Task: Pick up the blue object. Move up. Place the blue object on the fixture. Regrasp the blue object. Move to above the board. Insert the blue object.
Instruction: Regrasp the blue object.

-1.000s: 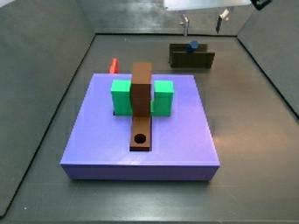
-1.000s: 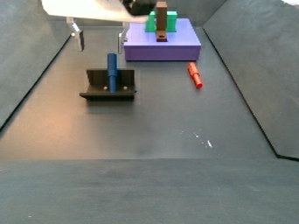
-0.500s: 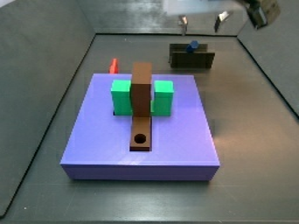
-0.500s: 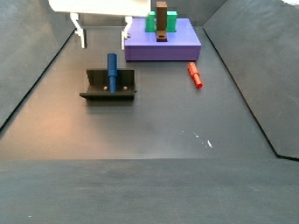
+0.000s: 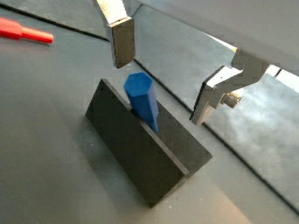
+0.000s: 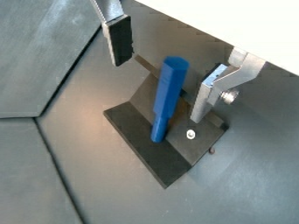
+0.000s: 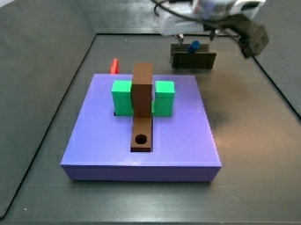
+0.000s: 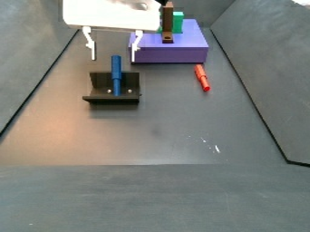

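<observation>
Blue object stands upright in the fixture in a wrist view, with the pincer spread wide and empty, fingers either side of its top. Another wrist view shows the rod nearer one finger, so centring before closing seems wise. In a side view the pincer hangs just above the rod; descend straight, then regrasp.

From my seat, the gripper is a blur in a side view, its body cut by the top edge. The fixture hides the lower end of the blue object in a wrist view. The small red piece sits half behind the board.
</observation>
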